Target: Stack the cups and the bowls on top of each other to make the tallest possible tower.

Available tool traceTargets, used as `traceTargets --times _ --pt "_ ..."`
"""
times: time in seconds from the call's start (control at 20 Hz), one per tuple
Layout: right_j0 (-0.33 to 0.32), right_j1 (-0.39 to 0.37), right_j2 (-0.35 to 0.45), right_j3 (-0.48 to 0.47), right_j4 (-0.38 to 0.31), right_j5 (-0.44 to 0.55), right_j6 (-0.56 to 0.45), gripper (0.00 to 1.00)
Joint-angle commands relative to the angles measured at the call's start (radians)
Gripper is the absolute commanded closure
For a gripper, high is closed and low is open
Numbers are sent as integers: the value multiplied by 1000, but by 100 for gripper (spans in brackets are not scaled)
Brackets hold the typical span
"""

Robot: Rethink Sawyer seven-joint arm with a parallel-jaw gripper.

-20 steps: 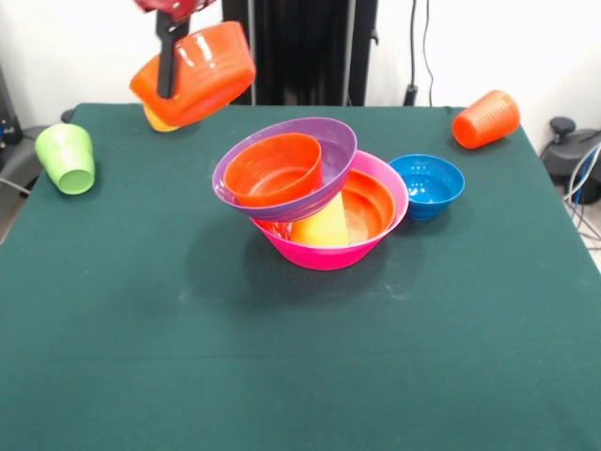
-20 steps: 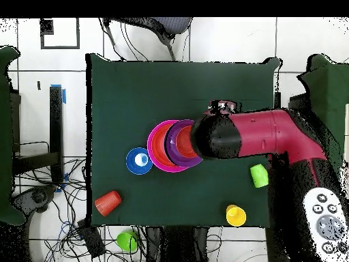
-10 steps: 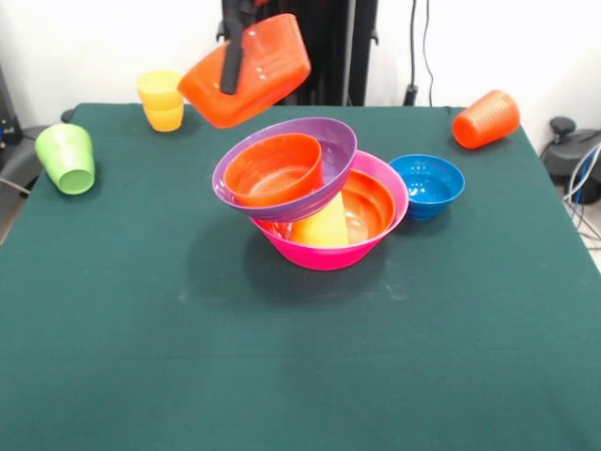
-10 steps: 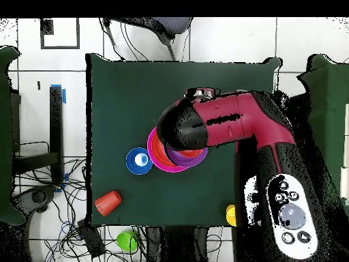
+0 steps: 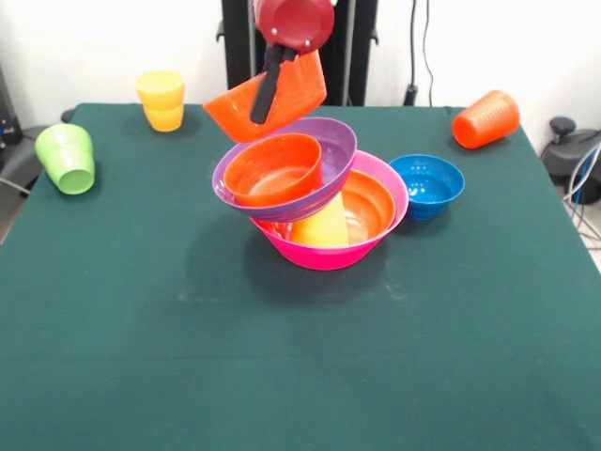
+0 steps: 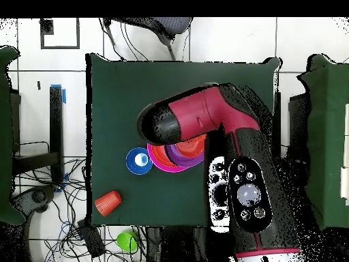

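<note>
A: Where is the held bowl?

B: The jaws (image 5: 266, 89) are clenched on the rim of a small orange bowl (image 5: 274, 103), tilted in the air just above the tower (image 5: 315, 193), at its 12 o'clock in the front view. One black finger (image 5: 267, 86) lies across the bowl's outer wall.

A: And the tower itself?

B: The pink bowl (image 5: 324, 254) is the base, on the table (image 5: 300, 357) near its middle. Inside it sit a large orange bowl (image 5: 374, 202) and a yellow cup (image 5: 324, 227). The purple bowl (image 5: 329, 150) rests tilted on top of them, leaning toward 9 o'clock, with a second small orange bowl (image 5: 277, 167) in it.

A: What else is around?

B: The blue bowl (image 5: 428, 185) stands just beside the pink one at its 3 o'clock. An orange cup (image 5: 485, 118) lies on its side near the table's 1 o'clock corner. A second yellow cup (image 5: 161, 100) stands at 11 o'clock, and a green cup (image 5: 66, 158) lies tipped at the 9 o'clock edge.

A: Anything blocking the view?

B: From overhead the arm (image 6: 198, 119) covers much of the tower, along with the held bowl and both yellow cups. Part of the pink bowl's rim, the blue bowl (image 6: 139, 161) and the orange cup (image 6: 108, 202) show clear of it there.
</note>
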Motion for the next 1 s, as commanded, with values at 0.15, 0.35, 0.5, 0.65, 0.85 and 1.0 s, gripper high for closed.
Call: traceTargets --times 0.15,0.35,0.5,0.65,0.85,1.0 --pt "43 96 -91 -56 -87 128 124 100" --pt "52 100 -106 -64 -85 127 115 100" --pt "60 100 -122 -62 -87 114 113 100" --pt "74 107 -138 -70 -81 113 120 100" --pt "91 116 -162 -74 -81 104 139 100" --pt "94 109 -175 -75 -67 101 130 100"
